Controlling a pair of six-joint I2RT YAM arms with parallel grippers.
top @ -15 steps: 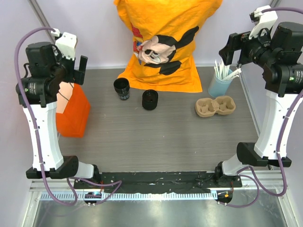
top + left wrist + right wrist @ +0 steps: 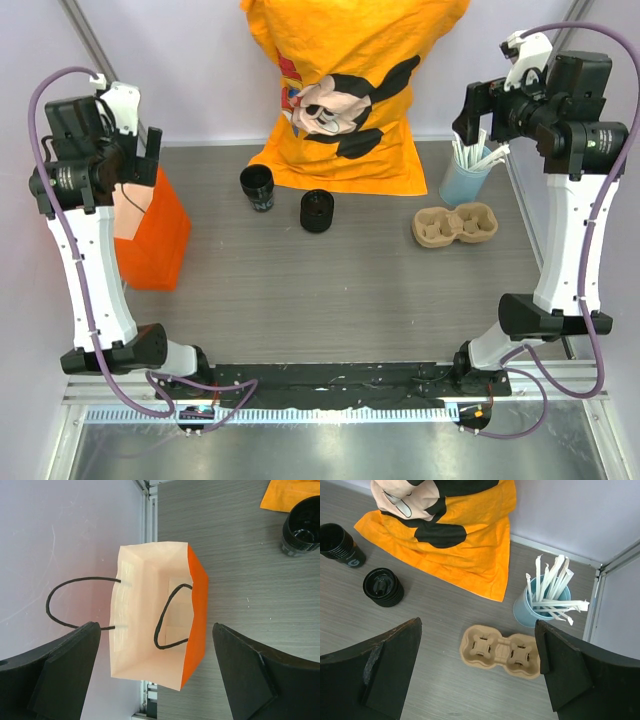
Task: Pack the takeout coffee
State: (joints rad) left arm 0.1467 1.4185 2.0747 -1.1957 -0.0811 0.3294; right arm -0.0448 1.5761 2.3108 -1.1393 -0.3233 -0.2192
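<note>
Left pincer [image 2: 155, 628], right pincer [image 2: 477, 624] hang well apart from black cup [image 2: 257, 187].

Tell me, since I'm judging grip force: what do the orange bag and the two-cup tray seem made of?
The orange bag looks like matte paper: sharp fold creases, a pale plain inside, no gloss. The two-cup tray looks like moulded pulp, though that is less certain: tan, dull, softly rounded edges.

- I see an orange Mickey Mouse shirt [image 2: 345, 60] draped at the back.
- Blue tumbler [image 2: 460, 186] of white straws [image 2: 551, 586], just behind a pulp two-cup carrier [image 2: 455, 224].
- Printed black cup [image 2: 257, 188] near a black lid stack [image 2: 317, 211].
</note>
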